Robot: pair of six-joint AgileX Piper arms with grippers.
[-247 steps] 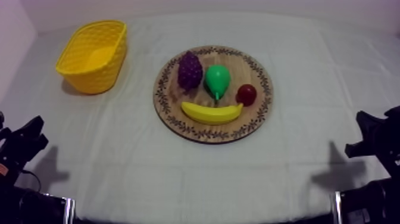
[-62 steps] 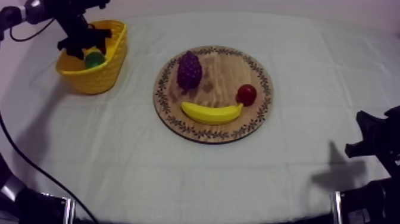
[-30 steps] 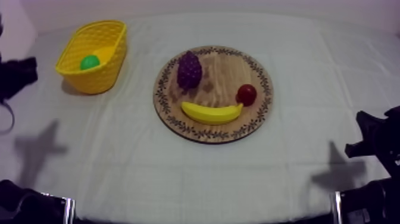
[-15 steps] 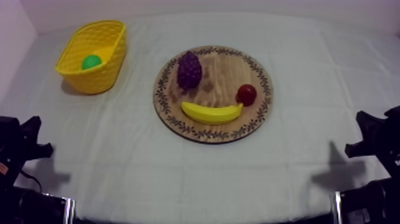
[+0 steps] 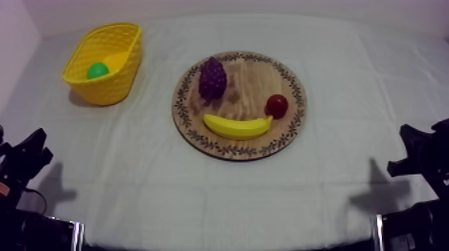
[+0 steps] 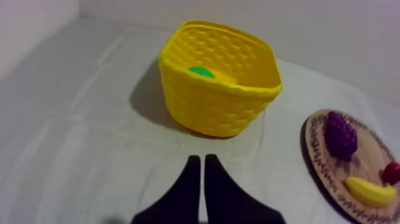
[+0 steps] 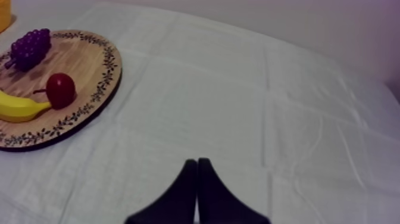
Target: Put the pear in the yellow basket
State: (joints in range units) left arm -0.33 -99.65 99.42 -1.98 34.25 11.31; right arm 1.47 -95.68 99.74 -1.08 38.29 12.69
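Pear (image 5: 97, 70): inside the yellow basket (image 5: 124, 67), low on the basket floor. From the L arm's cam, its green top (image 6: 202, 72) shows just over the near basket wall (image 6: 208, 104). The basket stands upright on the cloth (image 5: 200, 200) at approx. 10 o'clock from the wooden board (image 5: 250, 80), well apart from it. Board contents: grapes (image 5: 213, 79) at 10 o'clock, small red fruit (image 5: 276, 105) at 3 o'clock, banana (image 5: 237, 126) across 6 o'clock w/ both tips curving up. The banana's R tip is just beside the red fruit; whether they touch can't be told. L gripper (image 6: 199, 162): fingers nearly shut w/ a thin gap between them, nothing held, over bare cloth w/ the basket straight ahead at 12 o'clock. From above it sits low at the table's 8 o'clock edge (image 5: 30, 152). R gripper (image 7: 197, 163): fingers together, nothing between them, over bare cloth, board at approx. 10 o'clock from the fingertips. From above it sits low at the table's 4 o'clock edge (image 5: 411, 143).
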